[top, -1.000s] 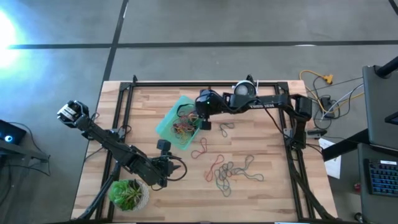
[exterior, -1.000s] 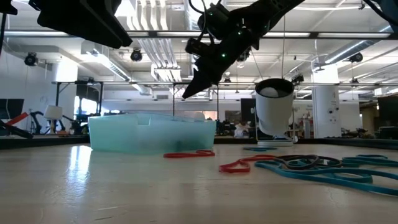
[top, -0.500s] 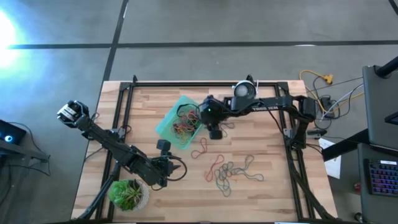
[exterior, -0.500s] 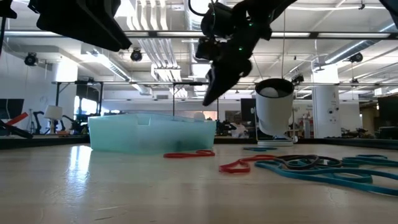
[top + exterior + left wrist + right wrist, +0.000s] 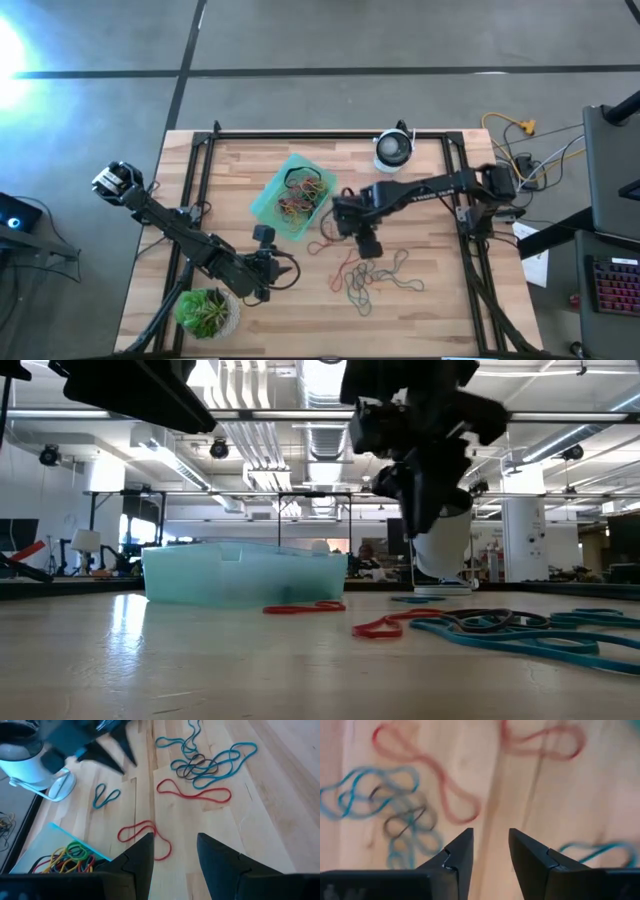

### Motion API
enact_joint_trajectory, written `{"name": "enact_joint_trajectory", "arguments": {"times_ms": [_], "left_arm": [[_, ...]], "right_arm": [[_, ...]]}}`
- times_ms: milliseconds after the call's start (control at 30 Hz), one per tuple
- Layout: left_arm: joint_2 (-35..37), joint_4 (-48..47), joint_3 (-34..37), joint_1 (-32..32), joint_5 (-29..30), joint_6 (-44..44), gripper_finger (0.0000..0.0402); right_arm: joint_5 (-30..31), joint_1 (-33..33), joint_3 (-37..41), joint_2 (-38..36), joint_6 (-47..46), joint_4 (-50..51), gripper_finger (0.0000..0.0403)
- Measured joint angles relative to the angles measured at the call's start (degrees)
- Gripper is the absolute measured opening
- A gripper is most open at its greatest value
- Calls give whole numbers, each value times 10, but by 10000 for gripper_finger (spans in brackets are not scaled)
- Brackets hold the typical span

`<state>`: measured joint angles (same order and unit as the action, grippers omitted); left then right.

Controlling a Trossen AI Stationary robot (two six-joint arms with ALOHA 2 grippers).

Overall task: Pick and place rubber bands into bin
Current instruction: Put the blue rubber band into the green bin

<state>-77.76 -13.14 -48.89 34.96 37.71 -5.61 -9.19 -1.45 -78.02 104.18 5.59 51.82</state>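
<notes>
My right tool (image 5: 366,243) hangs spread and empty just above the loose rubber bands (image 5: 372,275) on the tabletop. The red one (image 5: 427,767) lies straight ahead, its length slanting across the fingers. The bin (image 5: 262,205) sits off toward the left arm, whose tool (image 5: 172,851) waits spread too.

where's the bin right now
In the high view the teal bin sits left of the table's centre, already holding rubber bands. The open right gripper hovers to its right, above the loose bands.
</notes>
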Motion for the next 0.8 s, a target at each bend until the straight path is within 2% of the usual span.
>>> {"name": "enact_joint_trajectory", "arguments": {"times_ms": [200, 367, 633, 800], "left_arm": [[0, 25, 18, -1, 0, 0, 135], [0, 22, 32, -1, 0, 0, 135], [0, 24, 30, -1, 0, 0, 135], [0, 24, 29, -1, 0, 0, 135]], "right_arm": [[4, -28, 18, -25, -47, 63, 101], [62, -41, 83, -109, -80, 40, 84], [61, -86, 295, -311, -162, -182, 68], [61, -137, 434, -391, -231, -299, 73]]}}
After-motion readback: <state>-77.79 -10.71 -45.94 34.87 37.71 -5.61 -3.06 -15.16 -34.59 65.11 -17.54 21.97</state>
